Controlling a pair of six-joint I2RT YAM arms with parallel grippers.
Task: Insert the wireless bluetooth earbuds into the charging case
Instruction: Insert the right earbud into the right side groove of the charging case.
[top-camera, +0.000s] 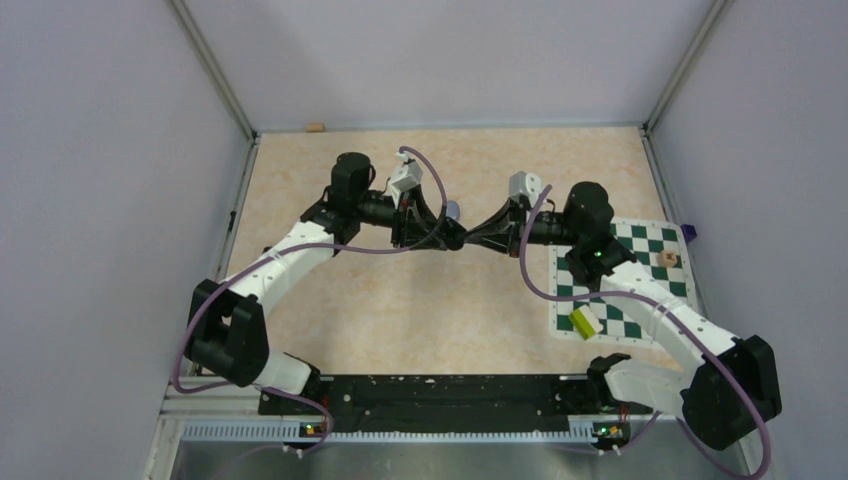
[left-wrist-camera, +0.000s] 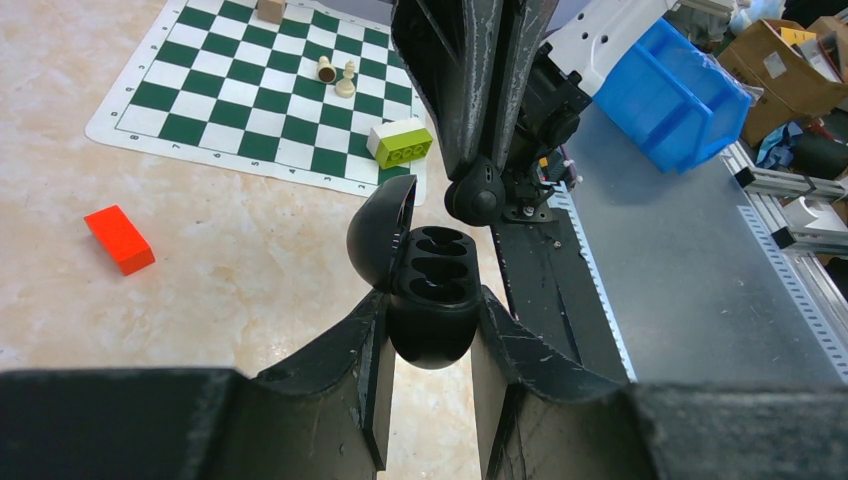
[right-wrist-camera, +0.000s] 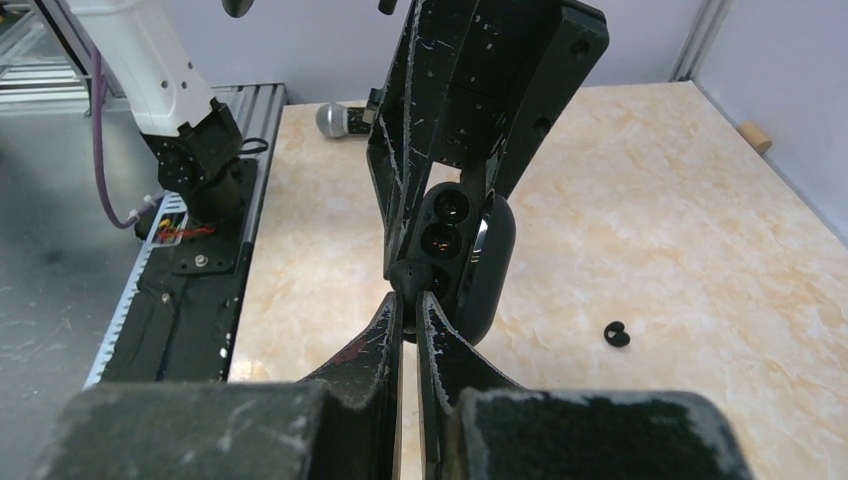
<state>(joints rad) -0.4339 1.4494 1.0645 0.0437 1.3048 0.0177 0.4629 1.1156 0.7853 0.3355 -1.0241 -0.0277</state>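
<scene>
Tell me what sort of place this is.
Probably a robotics lab: pale lilac panel walls around the workspace, a slotted aluminium rail, and a blue plastic storage bin nearby.

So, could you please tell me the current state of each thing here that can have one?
charging case: held up, lid open, visible wells look empty.
left gripper: jaws shut on the charging case.
right gripper: jaws shut on a black earbud, right at the case's opening.
loose black earbud: lying on the table, not yet in the case.
</scene>
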